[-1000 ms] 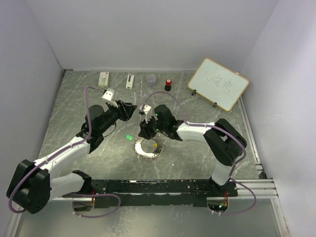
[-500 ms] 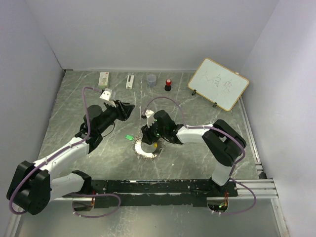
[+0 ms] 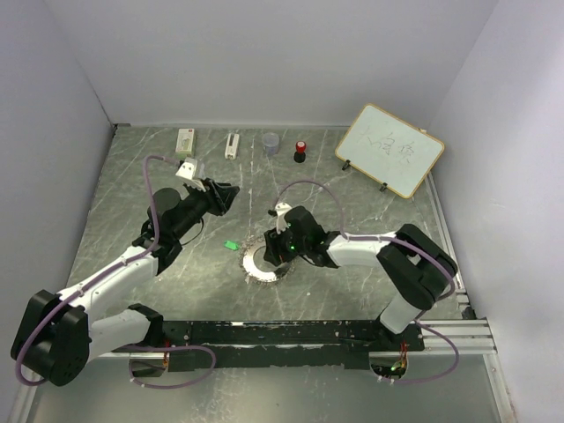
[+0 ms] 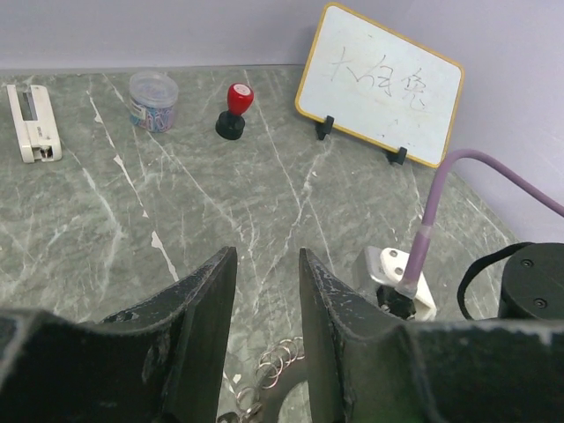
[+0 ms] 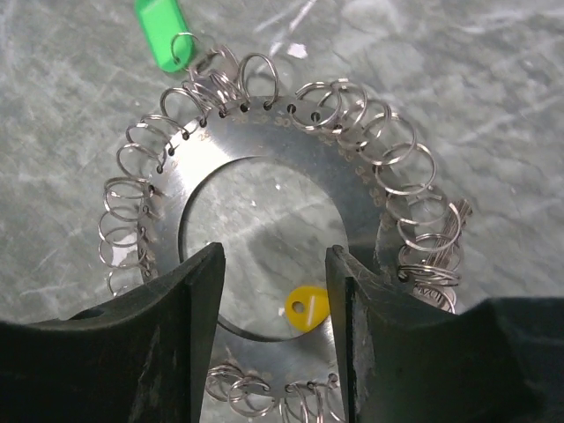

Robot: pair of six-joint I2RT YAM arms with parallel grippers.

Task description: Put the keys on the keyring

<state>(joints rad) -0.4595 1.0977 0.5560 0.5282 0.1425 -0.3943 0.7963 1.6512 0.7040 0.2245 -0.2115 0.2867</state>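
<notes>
Marbled grey-green table (image 3: 132,176), white walls (image 3: 264,62). Over the keyring (image 5: 256,137) sits the right gripper (image 5: 273,264), jaws spread, nothing held: yellow key (image 5: 307,304) inside the hole at 5 o'clock between its fingers, green key (image 5: 161,40) at the rim's 11 o'clock. Top view: left gripper (image 3: 229,196) off at the ring's 11 o'clock, jaws parted, empty.

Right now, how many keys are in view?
2. The green key lies just outside the keyring rim; the yellow key lies at its inner edge, between the fingers of the right hand. Others could be hidden under it.
</notes>
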